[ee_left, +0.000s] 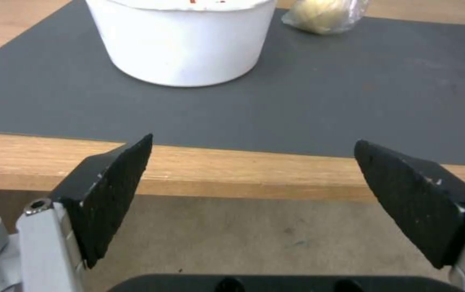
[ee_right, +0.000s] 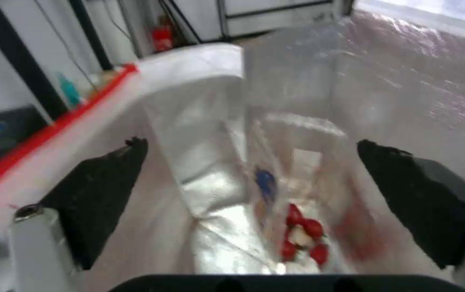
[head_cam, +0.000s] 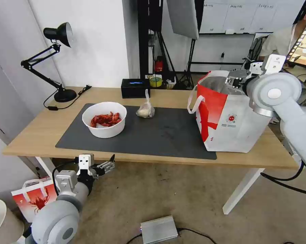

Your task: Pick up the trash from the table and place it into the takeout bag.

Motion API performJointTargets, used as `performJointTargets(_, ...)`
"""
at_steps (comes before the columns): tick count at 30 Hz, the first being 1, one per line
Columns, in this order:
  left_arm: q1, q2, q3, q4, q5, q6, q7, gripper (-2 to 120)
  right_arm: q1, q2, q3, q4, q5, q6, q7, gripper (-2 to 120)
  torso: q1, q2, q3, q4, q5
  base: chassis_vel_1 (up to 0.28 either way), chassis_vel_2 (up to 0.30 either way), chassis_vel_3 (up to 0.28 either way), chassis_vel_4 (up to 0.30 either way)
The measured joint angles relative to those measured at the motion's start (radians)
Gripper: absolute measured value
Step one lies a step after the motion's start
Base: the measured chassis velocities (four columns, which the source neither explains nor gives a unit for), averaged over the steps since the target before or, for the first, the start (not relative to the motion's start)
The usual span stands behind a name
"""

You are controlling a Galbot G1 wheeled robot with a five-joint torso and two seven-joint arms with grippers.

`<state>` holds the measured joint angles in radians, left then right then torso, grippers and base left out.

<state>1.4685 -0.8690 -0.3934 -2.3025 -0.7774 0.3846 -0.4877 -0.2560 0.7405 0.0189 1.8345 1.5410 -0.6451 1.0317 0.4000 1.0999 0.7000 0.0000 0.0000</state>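
The left gripper (head_cam: pixel 107 166) is held low, in front of the near edge of the long light-wood table (head_cam: pixel 31 135), its black fingers spread wide and empty and aimed at the white round bowl of red crayfish shells (head_cam: pixel 104 119) on the large dark grey mat (head_cam: pixel 166 135), with the small knotted clear bag (head_cam: pixel 145 109) just beyond. Farther off, the right gripper (ee_right: pixel 251 190) is poised over the mouth of the large white takeout bag with red side panels (head_cam: pixel 227 115), parted and released, and a clear plastic box of small red tomatoes (ee_right: pixel 300 237) is seen lying at the foil-lined bottom. The dropping-in of one item is judged complete; next, a lift and reach over the table edge would be called for to grasp the bowl by its rim without tipping the shells.
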Motion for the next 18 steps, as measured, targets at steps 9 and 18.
performJointTargets(9, 0.000, 0.000, -0.001, -0.001, 0.000, 0.000, 0.000, 100, -0.067, 0.013, 0.007, 0.022, -0.312, 0.253, -0.362, 100, 0.000, 0.000, 0.000, 0.0001, -0.0001, 0.000, 0.000, 0.000, 0.000)
performJointTargets(18, 0.004, 0.005, -0.013, -0.006, -0.002, 0.000, -0.001, 100, -0.159, -0.022, -0.002, 0.104, -0.496, 0.436, -0.577, 100, 0.000, 0.000, 0.000, 0.0001, -0.0002, 0.000, 0.000, 0.000, 0.000)
